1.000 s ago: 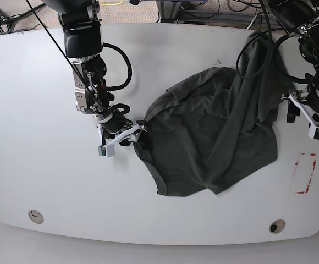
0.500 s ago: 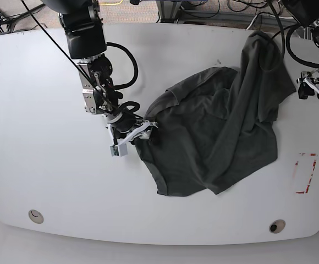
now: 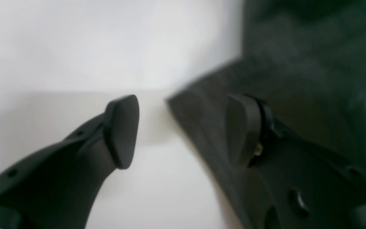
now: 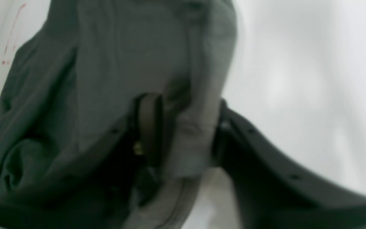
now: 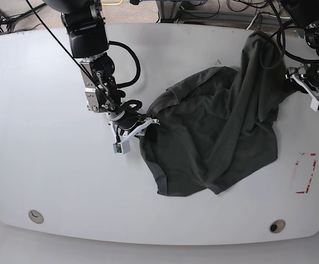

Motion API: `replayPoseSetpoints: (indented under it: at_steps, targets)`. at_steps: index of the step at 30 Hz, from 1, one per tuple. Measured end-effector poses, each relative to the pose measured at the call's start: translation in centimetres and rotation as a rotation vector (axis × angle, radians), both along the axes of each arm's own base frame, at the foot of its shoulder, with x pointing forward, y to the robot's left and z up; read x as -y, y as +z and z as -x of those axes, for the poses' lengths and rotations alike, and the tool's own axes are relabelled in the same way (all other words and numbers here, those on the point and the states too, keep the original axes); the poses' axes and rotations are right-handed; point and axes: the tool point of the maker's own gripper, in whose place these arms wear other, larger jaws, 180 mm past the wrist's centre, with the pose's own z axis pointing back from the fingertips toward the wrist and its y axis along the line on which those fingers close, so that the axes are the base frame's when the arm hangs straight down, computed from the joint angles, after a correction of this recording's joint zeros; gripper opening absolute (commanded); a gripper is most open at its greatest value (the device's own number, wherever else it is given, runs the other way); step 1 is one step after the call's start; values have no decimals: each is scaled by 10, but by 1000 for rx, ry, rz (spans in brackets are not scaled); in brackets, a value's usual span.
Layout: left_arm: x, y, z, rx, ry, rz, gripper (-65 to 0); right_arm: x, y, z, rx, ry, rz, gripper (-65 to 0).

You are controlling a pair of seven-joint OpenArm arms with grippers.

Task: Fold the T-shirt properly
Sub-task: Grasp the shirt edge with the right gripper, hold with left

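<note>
The broad white oval table point(image 5: 49, 176) carries no readable writing; the only mark on it is a faint red rectangular outline point(image 5: 305, 173) near its edge, on the left arm's side, too small to read as text.

The large dark charcoal-grey T-shirt of soft, wrinkly fabric point(image 5: 214, 137) lies crumpled on the table between the two grippers, spread in a rough heap with many creases. One long part of it runs up toward the far edge of the table point(image 5: 258, 60), close beside the left gripper. A seamed hem point(image 5: 159, 176) curves along the lower side nearest the right gripper. No neck label shows in any view, and no print can be seen on the cloth.

The right gripper point(image 5: 143, 125), black with white fittings, sits at the shirt's edge on the side toward the bare table. In the right wrist view its dark fingers point(image 4: 149, 127) stand on either side of a bunched fold of the grey fabric point(image 4: 189, 127), pinching it between them; the picture is blurred, but cloth fills the gap.

The left gripper point(image 5: 308, 88) hangs at the other side of the shirt. In the left wrist view its two black pads point(image 3: 122, 130) are spread well apart with a corner of the shirt and some white table showing between them; the shirt's edge point(image 3: 202, 127) lies in front of one pad, and nothing is held.
</note>
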Motion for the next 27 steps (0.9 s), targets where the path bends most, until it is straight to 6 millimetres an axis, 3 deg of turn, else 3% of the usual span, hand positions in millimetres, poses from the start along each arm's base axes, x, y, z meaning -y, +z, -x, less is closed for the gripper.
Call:
replayPoseSetpoints:
  at_steps: [3,20,23,27]
  targets:
    - [0,-2,0,3,9,15,-257,0,-2,1,-7,-1,2,-650]
    - [5,-12,-7,34,13,89,-268,0,-3,2,-10,-2,2,-645]
    - [13,-13,-12,28,-23,87,-337,0,-3,3,-9,-2,2,-645]
    - [32,-16,-20,33,-74,106,-526,0,-3,3,-10,-2,1,-645]
